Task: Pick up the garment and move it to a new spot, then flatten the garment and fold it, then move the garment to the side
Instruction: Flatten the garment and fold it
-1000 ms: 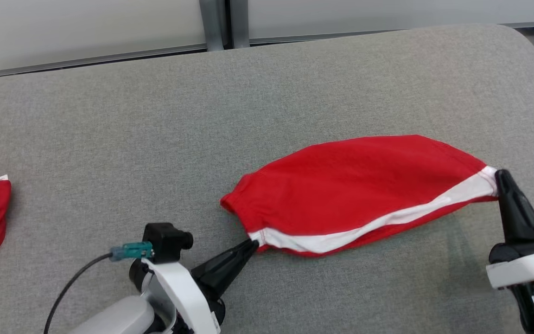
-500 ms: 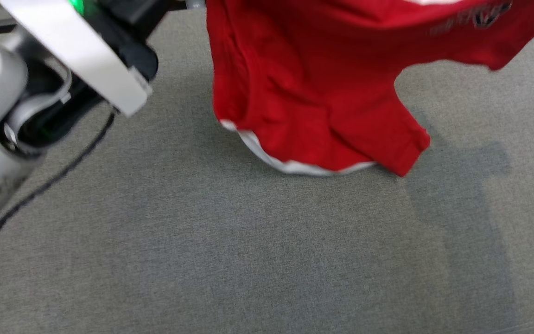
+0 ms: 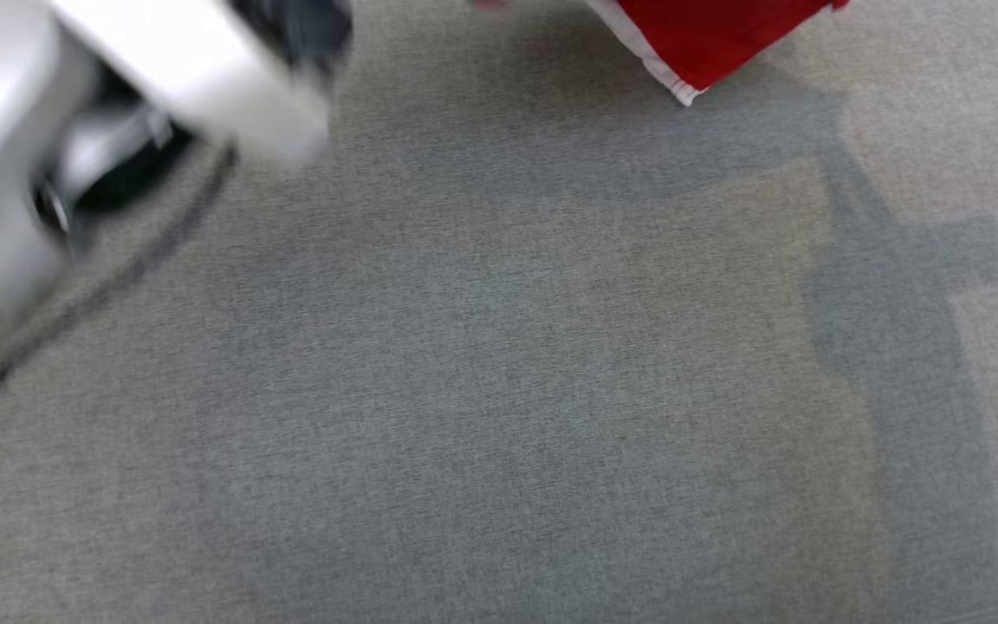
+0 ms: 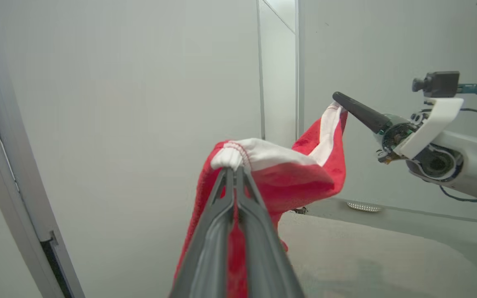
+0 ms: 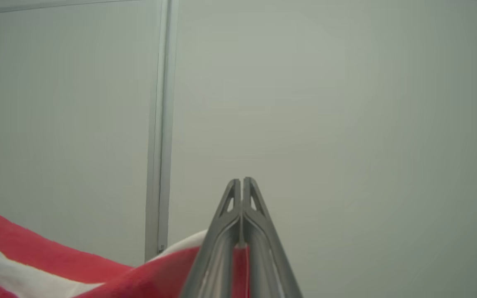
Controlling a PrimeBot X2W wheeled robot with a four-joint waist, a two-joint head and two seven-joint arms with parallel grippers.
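Both the left tool (image 4: 235, 169) and right tool (image 5: 242, 180) clamp tight on the raised garment (image 4: 300, 182).

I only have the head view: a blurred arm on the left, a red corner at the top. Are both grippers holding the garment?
Observer: The left gripper is shut on the garment, pinching its white band.
Operator: And the right?
Observer: The right gripper is shut on the other end of that band, higher up.
Operator: Is it stretched tight?
Observer: No, the cloth between them sags in a loose fold.
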